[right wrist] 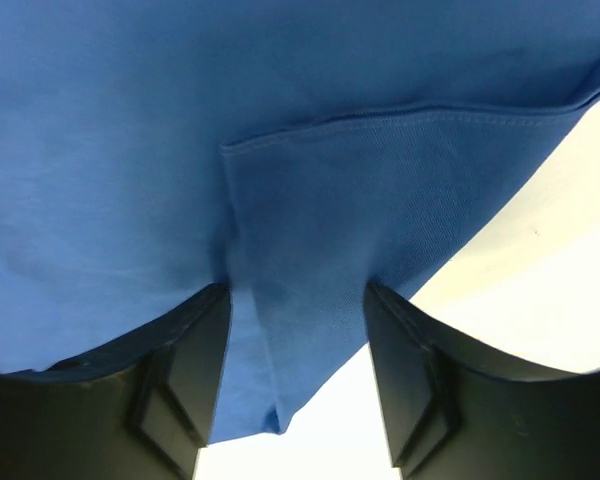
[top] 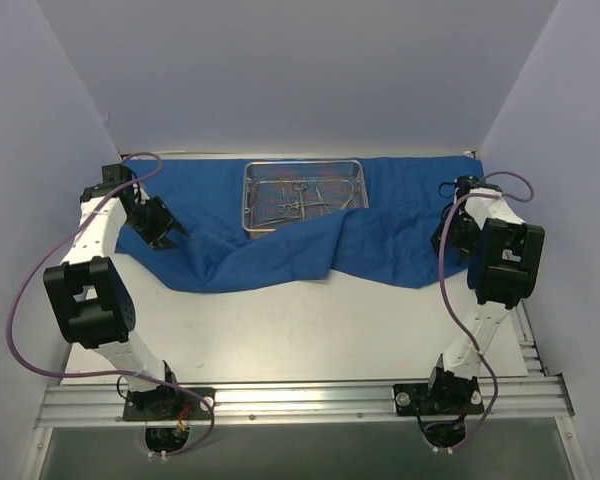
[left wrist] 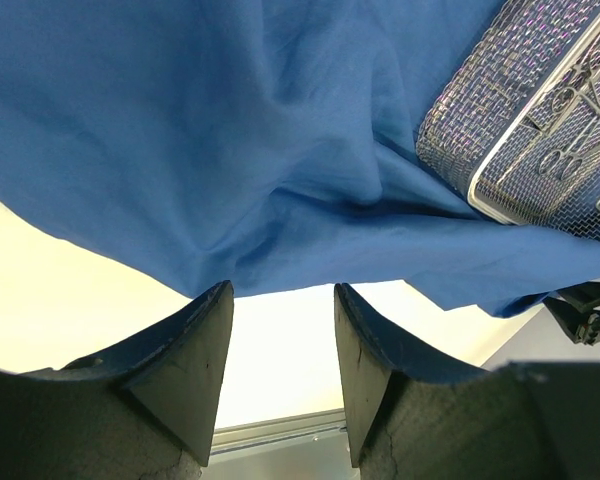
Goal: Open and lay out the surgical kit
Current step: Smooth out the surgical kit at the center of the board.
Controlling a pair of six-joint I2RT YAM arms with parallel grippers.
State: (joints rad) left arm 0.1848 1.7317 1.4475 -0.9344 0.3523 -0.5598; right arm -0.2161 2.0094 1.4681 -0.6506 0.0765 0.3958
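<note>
The royal-blue cloth wrap [top: 400,215] of the surgical kit lies spread across the back of the table, its front edge rumpled. On it stands the silver wire-mesh tray [top: 303,165], holding thin ring-handled instruments [top: 300,197]. My left gripper [top: 165,232] hovers at the cloth's left edge. In the left wrist view it [left wrist: 282,290] is open with nothing between its fingers, the cloth [left wrist: 230,130] just beyond the tips and the tray [left wrist: 500,170] at upper right. My right gripper [top: 448,235] is at the cloth's right end. It [right wrist: 298,290] is open, with a folded cloth corner [right wrist: 330,200] between its fingers.
The white tabletop [top: 310,330] shows in front of the cloth. White walls close in the back and both sides. An aluminium rail [top: 300,400] carrying the arm bases runs along the near edge. Purple cables loop beside each arm.
</note>
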